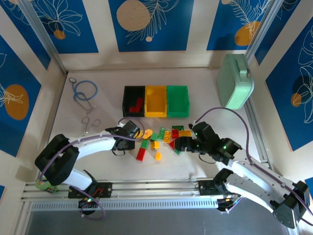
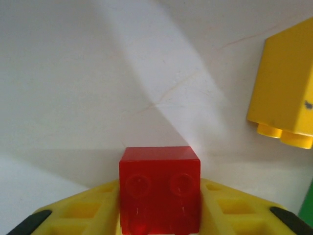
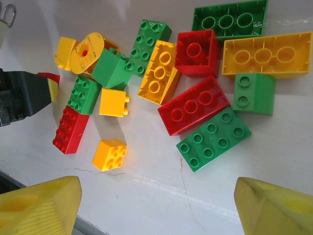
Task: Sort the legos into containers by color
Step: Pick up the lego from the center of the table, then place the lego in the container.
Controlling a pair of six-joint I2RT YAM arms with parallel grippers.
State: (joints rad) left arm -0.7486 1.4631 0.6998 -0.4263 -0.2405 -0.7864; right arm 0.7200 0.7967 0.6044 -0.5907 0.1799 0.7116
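Observation:
The black bin (image 1: 128, 93), yellow bin (image 1: 155, 101) and green bin (image 1: 177, 101) stand in a row at mid-table; a red brick (image 1: 138, 104) lies in the black one. Red, yellow and green legos (image 1: 164, 136) lie scattered in front of the bins. At the pile's left edge, my left gripper (image 1: 131, 131) is shut on a small red brick (image 2: 159, 188), with a yellow brick (image 2: 286, 93) lying to its right. My right gripper (image 3: 156, 208) hangs open above bare table just short of the pile, nearest a green brick (image 3: 213, 139) and a small orange brick (image 3: 109, 154).
A large mint-green case (image 1: 235, 81) stands at the back right. A blue cable loop (image 1: 85, 90) and a metal clip (image 1: 88, 122) lie at the left. Metal rails (image 1: 146, 188) run along the near edge. The left gripper's black body (image 3: 22, 93) shows beside the pile.

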